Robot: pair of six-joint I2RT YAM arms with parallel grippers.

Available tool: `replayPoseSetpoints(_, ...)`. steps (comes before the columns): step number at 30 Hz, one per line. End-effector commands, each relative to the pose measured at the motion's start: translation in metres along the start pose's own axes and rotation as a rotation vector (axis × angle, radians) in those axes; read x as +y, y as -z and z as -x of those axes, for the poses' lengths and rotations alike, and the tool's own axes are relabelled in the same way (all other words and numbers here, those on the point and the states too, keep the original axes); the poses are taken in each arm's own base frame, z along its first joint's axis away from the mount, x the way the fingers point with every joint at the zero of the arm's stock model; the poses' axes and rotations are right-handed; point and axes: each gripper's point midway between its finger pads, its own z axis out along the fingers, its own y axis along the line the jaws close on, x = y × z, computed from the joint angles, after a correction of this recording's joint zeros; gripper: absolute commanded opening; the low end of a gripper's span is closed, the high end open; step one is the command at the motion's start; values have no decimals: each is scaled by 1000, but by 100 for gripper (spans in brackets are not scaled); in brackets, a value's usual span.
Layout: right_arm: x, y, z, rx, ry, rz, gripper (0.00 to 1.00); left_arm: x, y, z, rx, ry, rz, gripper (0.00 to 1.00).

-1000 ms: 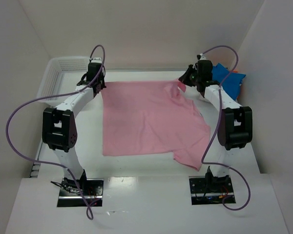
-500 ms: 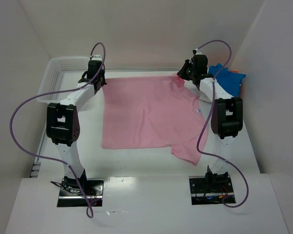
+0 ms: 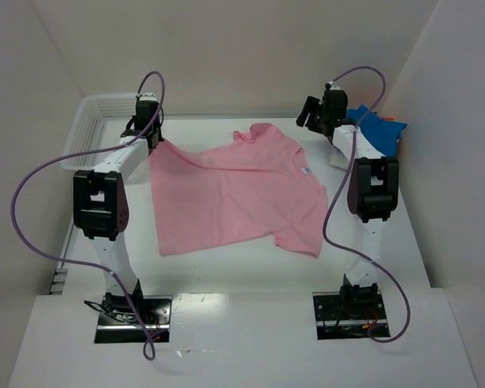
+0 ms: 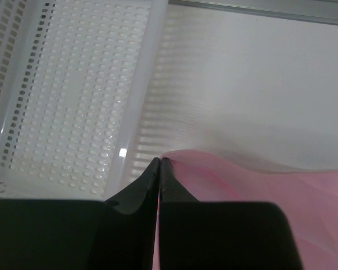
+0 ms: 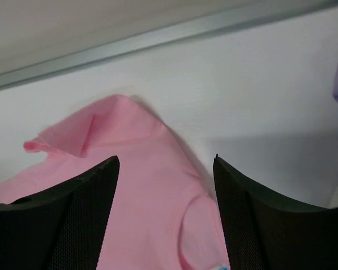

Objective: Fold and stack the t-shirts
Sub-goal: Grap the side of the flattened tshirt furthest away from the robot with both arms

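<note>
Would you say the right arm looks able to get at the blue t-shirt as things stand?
Probably yes: the right gripper is open and empty, and the blue t-shirt lies just beside that arm's wrist. It would have to turn, though, since it faces away, towards the pink t-shirt.

Bright even overhead light, soft shadows, wrist views slightly blurred, glints on basket (image 4: 73, 84)
</note>
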Motion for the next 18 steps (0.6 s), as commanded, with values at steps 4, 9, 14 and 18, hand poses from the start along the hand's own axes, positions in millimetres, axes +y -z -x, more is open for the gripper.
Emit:
replayPoseSetpoints(4,73,-40,15,31,65,175,71,-4,1,8,-29,-3,-17,0)
replayPoseSetpoints(9,119,-66,-13,94,89,220,76,-4,0,-1,-10,-10,-15,0)
replayPoseSetpoints(14,127,-87,-40,148,66,219,76,-4,0,-1,-10,-10,-15,0)
replayPoseSetpoints(18,116,-93,-63,199,68,162,76,-6,-3,-5,-1,-13,-24,0)
